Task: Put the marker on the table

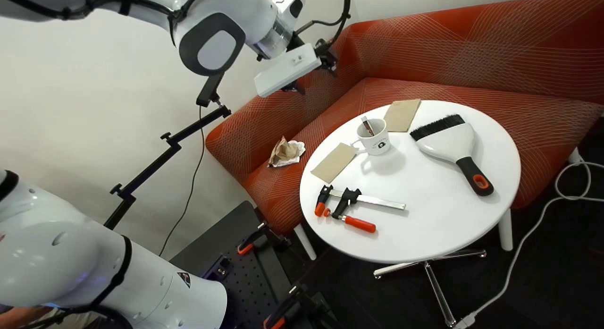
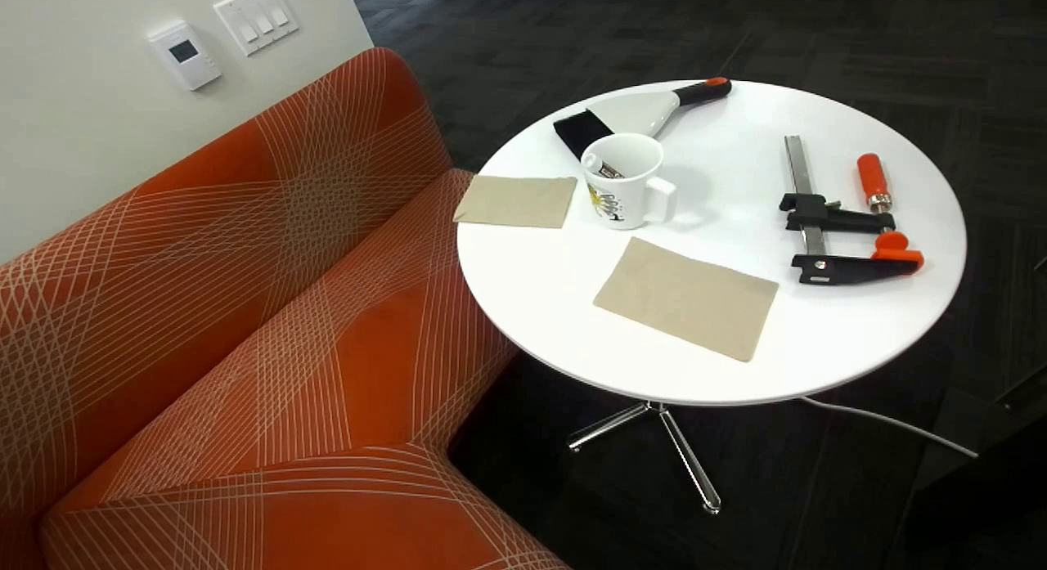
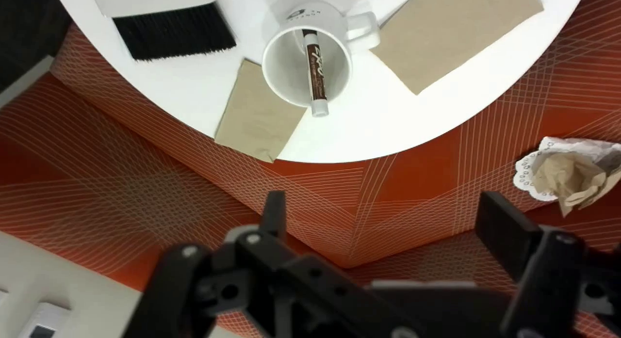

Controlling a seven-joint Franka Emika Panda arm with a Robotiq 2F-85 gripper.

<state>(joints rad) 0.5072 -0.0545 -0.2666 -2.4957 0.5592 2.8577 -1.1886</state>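
Mug stands upright on the round table. Marker is in the mug, leaning, white end up at the rim; brown label, lettering partly readable. Table top glossy white, soft shadow beside the mug; thin metal legs underneath.

Around the mug: tan paper flat near its handle; second tan paper, also flat, just beside it on the other side. Brush on the side away from the mug's handle, bristle end nearer the mug, black grip farther off. Bar clamp with orange handle lies on the mug's handle side, well apart.

Pincer: fingers spread wide, nothing held. In an exterior view it hangs higher than the mug, well apart, sofa behind.

Room: sofa rust-red, pale line pattern, past the table edge nearest the mug. Crumpled paper with white doily on the sofa, lower than the mug, well apart. Pale wall with thermostat and light switches, well apart from the mug. Dark carpet and white cable below the mug's level.
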